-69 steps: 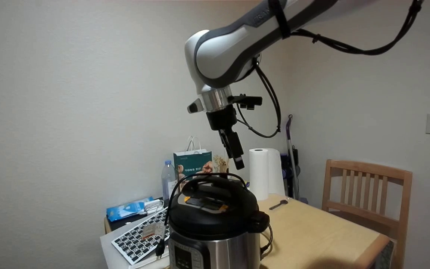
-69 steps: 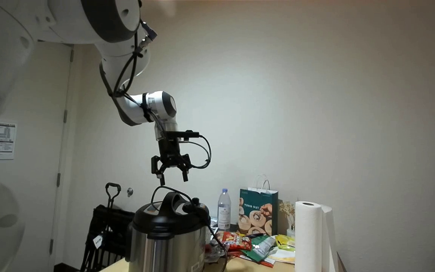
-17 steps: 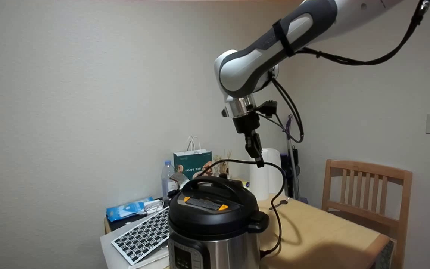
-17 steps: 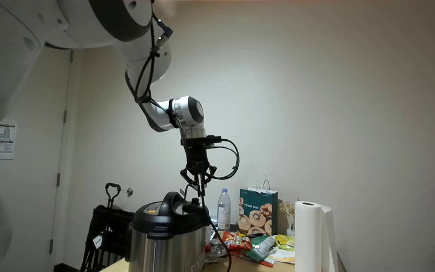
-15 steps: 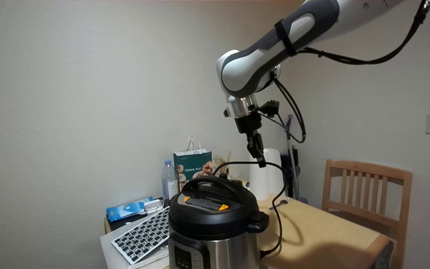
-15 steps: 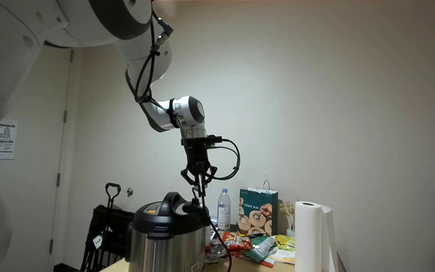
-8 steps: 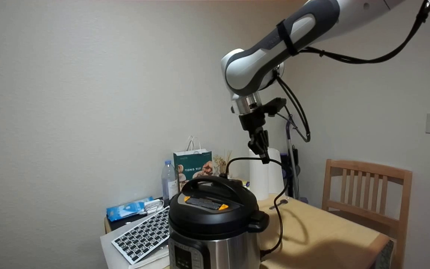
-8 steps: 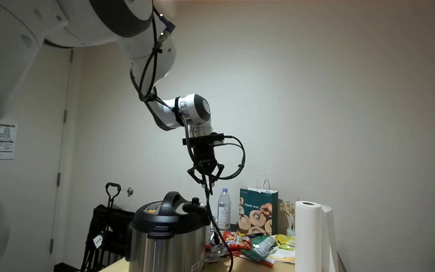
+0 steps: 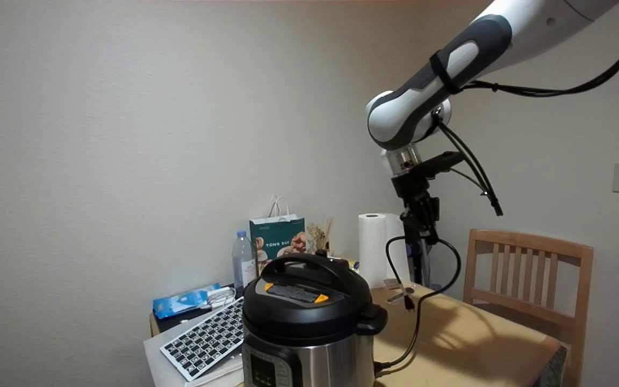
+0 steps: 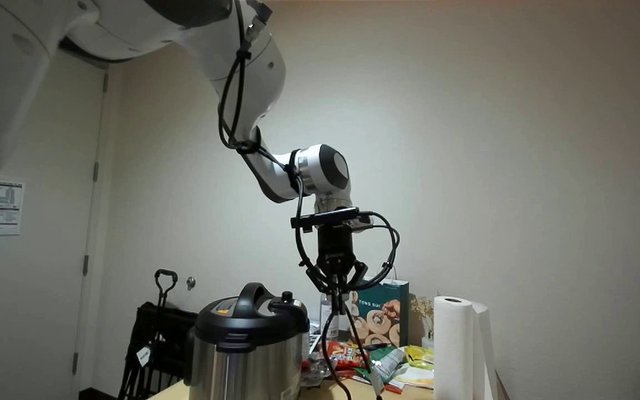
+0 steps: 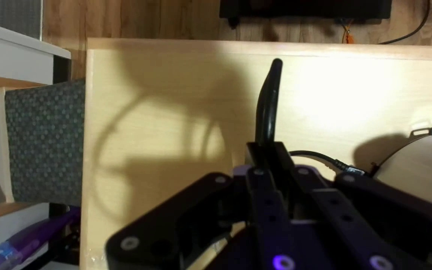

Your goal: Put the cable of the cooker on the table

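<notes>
My gripper [image 9: 429,239] is shut on the black cable [image 9: 459,264], high over the table [image 9: 508,336] and off to one side of the cooker [image 9: 336,363]. From the fingers, one stretch of cable curves down to its socket low on the cooker's side. The other stretch hangs free, its plug [image 9: 408,303] above the tabletop with a pale tag [image 10: 376,380] close by. In the wrist view the cable [image 11: 267,105] sticks out beyond the fingertips. The cooker [image 10: 248,366] stands upright with its lid on, and no cable lies across it.
A paper towel roll [image 9: 372,250] and a dark spoon [image 9: 395,297] are near the table's far end. Snack packets [image 10: 348,355], a bottle [image 9: 243,258] and a green bag [image 9: 279,236] stand farther back. A wooden chair [image 9: 530,274] is at the table's side.
The gripper has gone from open above the cable to shut on it. Over the last second it moved away from the cooker, bringing the plug end from behind the lid to over the table.
</notes>
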Controlling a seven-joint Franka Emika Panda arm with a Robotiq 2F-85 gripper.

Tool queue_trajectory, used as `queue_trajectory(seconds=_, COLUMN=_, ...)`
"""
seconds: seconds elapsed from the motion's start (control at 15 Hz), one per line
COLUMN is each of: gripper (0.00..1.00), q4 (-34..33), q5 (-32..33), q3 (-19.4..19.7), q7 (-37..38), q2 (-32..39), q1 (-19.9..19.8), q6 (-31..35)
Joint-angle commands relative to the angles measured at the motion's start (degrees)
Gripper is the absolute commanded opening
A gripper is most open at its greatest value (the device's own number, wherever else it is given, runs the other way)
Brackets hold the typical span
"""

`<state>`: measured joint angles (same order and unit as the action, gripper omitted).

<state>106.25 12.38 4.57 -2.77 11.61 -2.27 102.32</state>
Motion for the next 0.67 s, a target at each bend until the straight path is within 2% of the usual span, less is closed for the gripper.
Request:
queue_trajectory(seconds=0.0, gripper=0.09, q4=0.0, q5=0.0, q3=-0.4, q7=0.4, q2=0.0, q1=-0.3, q6=-0.2)
queue_trajectory(seconds=0.13, gripper=0.09, q4=0.0, q5=-0.1, q3=-0.6, q7=1.0, q2=0.0, q1=-0.1, q6=-0.2)
queue_trajectory(seconds=0.2, gripper=0.02, q4=0.0, q5=-0.1, q3=-0.6, q7=1.0, q2=0.0, q1=-0.1, q6=-0.3)
queue_trajectory(seconds=0.27, gripper=0.02, q4=-1.6, q5=0.8, q3=-0.2, q7=8.5, q2=1.4, q1=0.8, q6=-2.1)
queue_trajectory(seconds=0.6, gripper=0.02, q4=-0.9, q5=-1.8, q3=0.8, q7=22.1, q2=3.6, q1=0.3, q6=-2.5)
